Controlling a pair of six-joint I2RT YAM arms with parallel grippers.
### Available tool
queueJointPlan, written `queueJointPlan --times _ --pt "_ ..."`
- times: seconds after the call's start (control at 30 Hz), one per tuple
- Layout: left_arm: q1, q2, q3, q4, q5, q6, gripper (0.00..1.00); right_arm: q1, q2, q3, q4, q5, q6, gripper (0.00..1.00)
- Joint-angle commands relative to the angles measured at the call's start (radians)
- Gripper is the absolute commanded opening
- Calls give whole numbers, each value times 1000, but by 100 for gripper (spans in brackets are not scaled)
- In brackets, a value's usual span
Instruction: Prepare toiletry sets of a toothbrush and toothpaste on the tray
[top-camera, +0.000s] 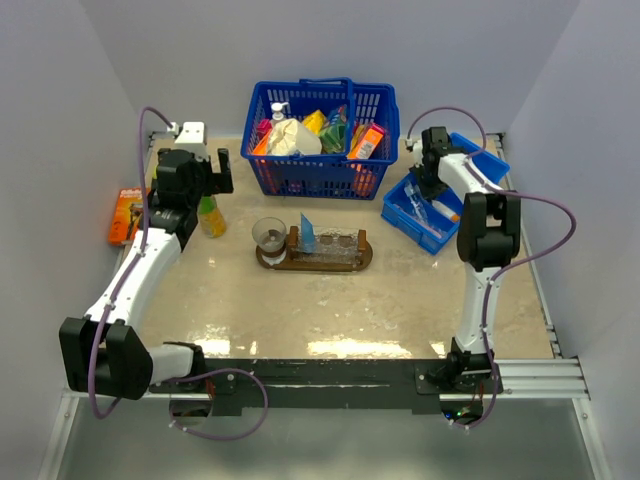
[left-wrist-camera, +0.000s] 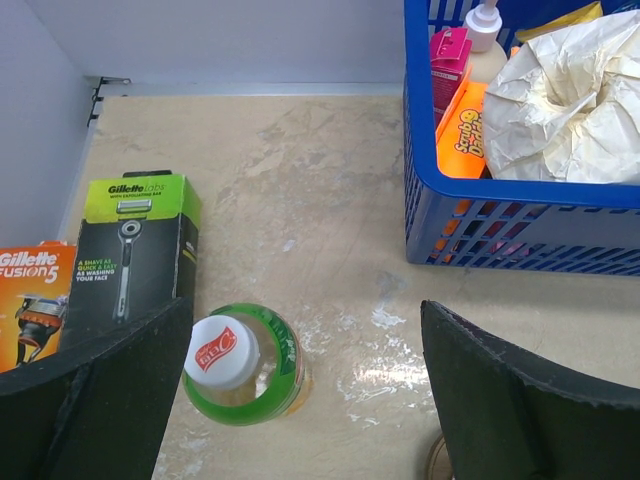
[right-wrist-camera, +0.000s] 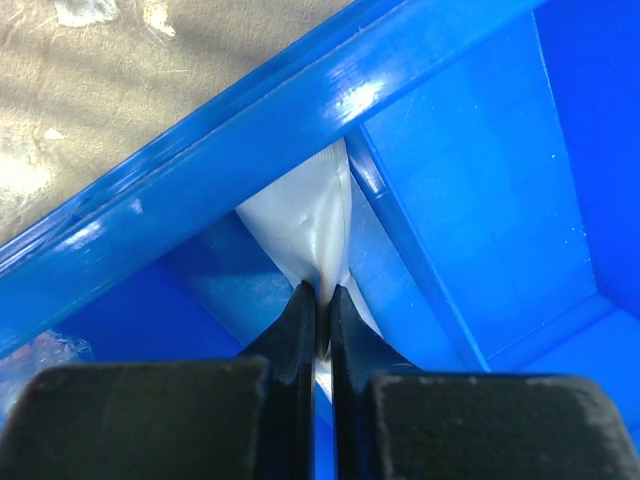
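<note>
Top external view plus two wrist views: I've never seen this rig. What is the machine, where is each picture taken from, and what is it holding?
Two robot arms are bolted at the near edge of a table. The wide picture looks down from above and behind them. The other two come from a camera on each wrist.

On the table are a tray with glass cups and a flat blue item, a basket of goods, a bin, a bottle and razor boxes.

The left gripper is open near the bottle, holding nothing. The right gripper is inside the bin, shut on a white packet. I cannot tell what the packet is.
</note>
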Motion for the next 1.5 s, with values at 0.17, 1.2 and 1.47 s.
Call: queueJointPlan --times 0.17,1.2,1.47 --pt "8 -35 16 -4 30 36 100 -7 -87 15 47 4 41 0" --pt "2 -349 -206 211 194 25 96 252 -696 -270 487 89 242 0" --pt "-33 -455 -382 359 262 122 98 300 -995 -474 537 -19 441 0"
